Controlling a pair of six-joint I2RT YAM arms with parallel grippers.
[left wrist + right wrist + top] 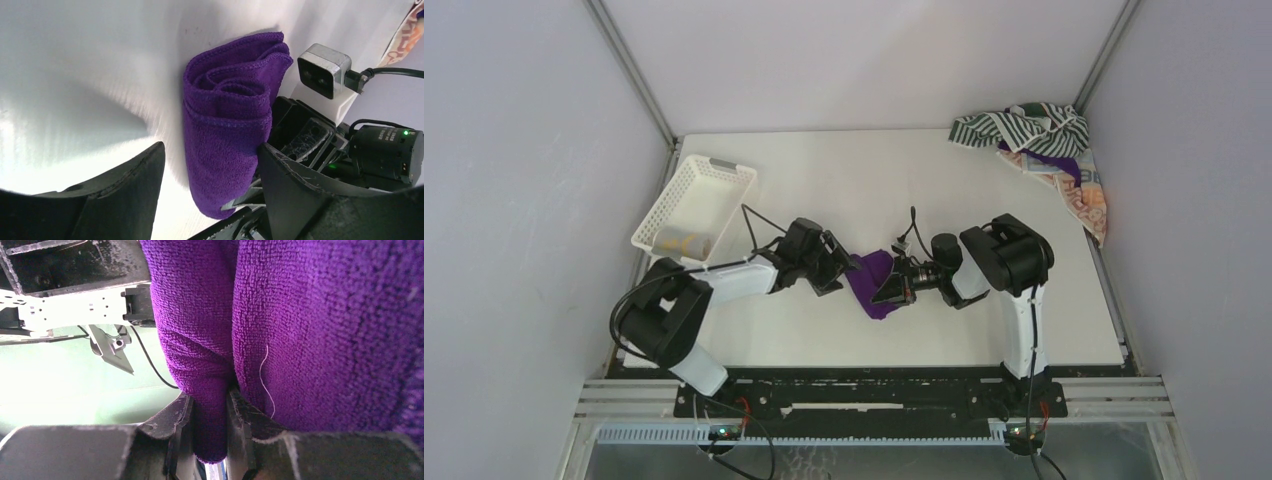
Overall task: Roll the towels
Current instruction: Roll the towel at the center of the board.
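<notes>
A solid purple towel (874,283) lies loosely rolled at the table's middle, its coiled end showing in the left wrist view (225,125). My left gripper (839,262) (209,147) stands open around the roll; one finger touches the cloth and the other is apart from it. From the opposite side my right gripper (894,285) (210,405) is shut on a fold of this purple towel (310,330). More towels are heaped at the back right: green-and-white striped (1024,125), a second purple one (1056,163), and orange/beige patterned (1086,198).
A white lattice basket (709,180) stands at the left edge, with a yellowish roll (682,242) in its near end. The right arm's wrist camera (322,70) sits close beside the purple roll. Walls close in the table on both sides.
</notes>
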